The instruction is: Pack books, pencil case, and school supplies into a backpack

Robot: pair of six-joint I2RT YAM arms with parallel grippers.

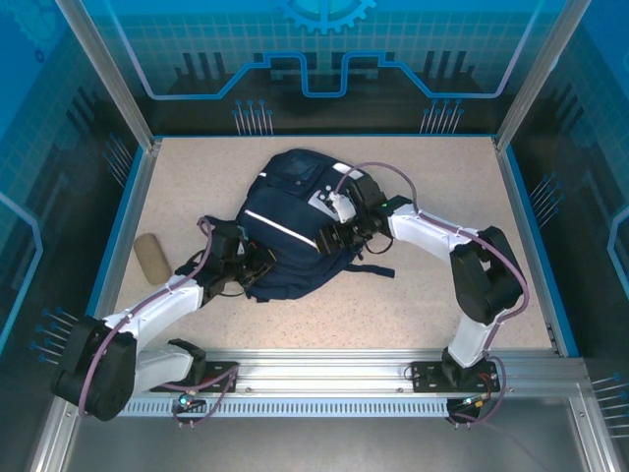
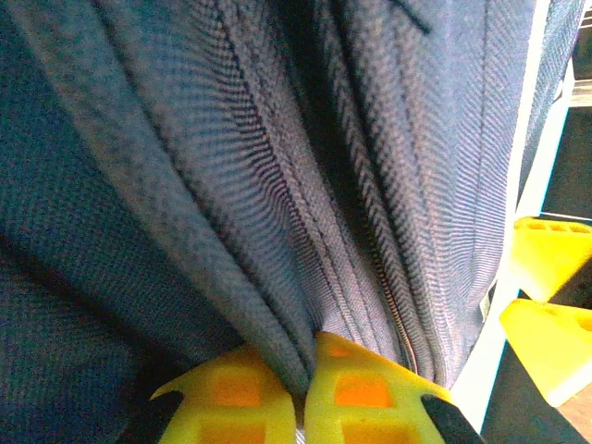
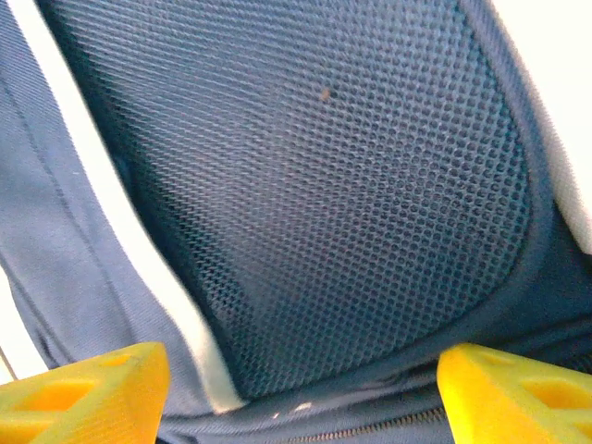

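Note:
The navy backpack (image 1: 291,218) lies flat in the middle of the table, white stripes up. My left gripper (image 1: 257,264) is at its lower left edge, shut on a fold of the backpack fabric (image 2: 277,277) beside a zipper; the yellow fingers (image 2: 365,393) pinch the cloth. My right gripper (image 1: 334,236) is at the bag's right side. It stands open, its fingers (image 3: 88,388) wide apart in front of the mesh side pocket (image 3: 324,185) with nothing between them. The tan pencil case (image 1: 150,258) lies on the table to the left, apart from both grippers. The books and the school supplies are out of view.
Blue walls and metal posts close in the table (image 1: 432,305) on three sides. A rail (image 1: 324,374) with both arm bases runs along the near edge. A dark strap (image 1: 373,269) trails from the bag's right side.

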